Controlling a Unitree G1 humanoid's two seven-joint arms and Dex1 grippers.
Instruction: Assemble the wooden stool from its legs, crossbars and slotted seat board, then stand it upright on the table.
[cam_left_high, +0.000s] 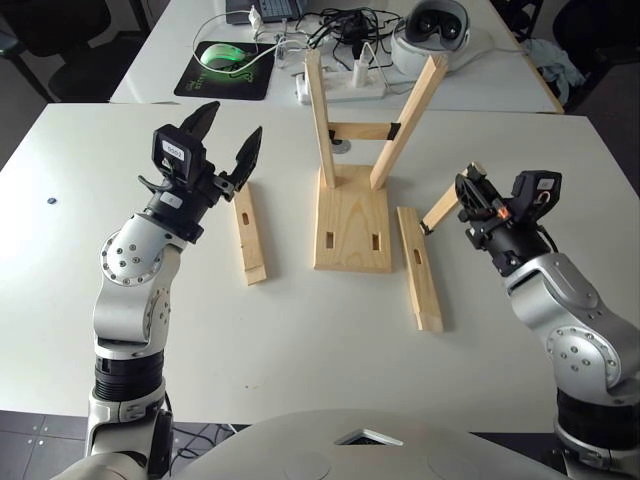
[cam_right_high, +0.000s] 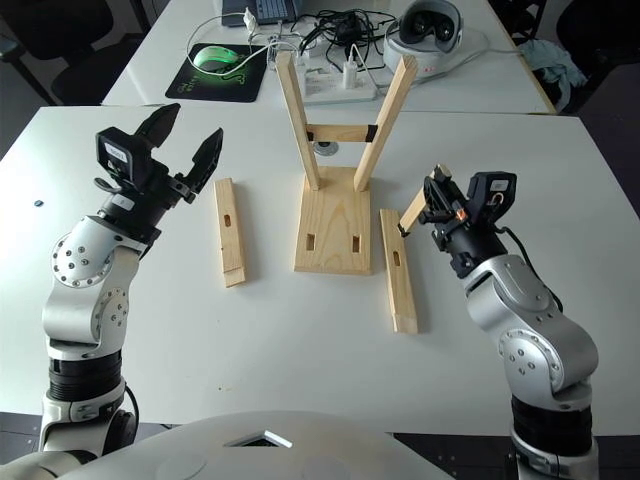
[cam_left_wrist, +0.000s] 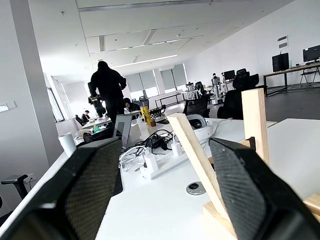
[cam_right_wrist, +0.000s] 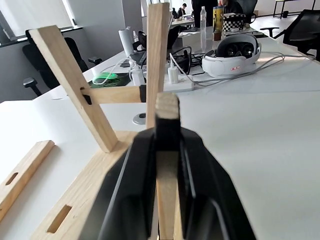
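The slotted seat board (cam_left_high: 352, 232) lies flat at mid-table. Two legs (cam_left_high: 320, 120) (cam_left_high: 408, 122) stand up from its far end, joined by a crossbar (cam_left_high: 360, 130). One loose leg (cam_left_high: 249, 233) lies to the left of the board and another loose leg (cam_left_high: 419, 267) to its right. My left gripper (cam_left_high: 235, 118) hovers open above the far end of the left loose leg, with nothing between its fingers (cam_left_wrist: 90, 195). My right gripper (cam_left_high: 468, 192) is shut on a short crossbar (cam_right_wrist: 167, 107), held just right of the right loose leg and angled down toward the board.
Behind my white table (cam_left_high: 300, 350) stands another table with a lit mouse on a dark pad (cam_left_high: 228, 58), a VR headset (cam_left_high: 430, 30) and a power strip with cables (cam_left_high: 345, 85). A round grommet (cam_left_high: 340, 146) sits behind the board.
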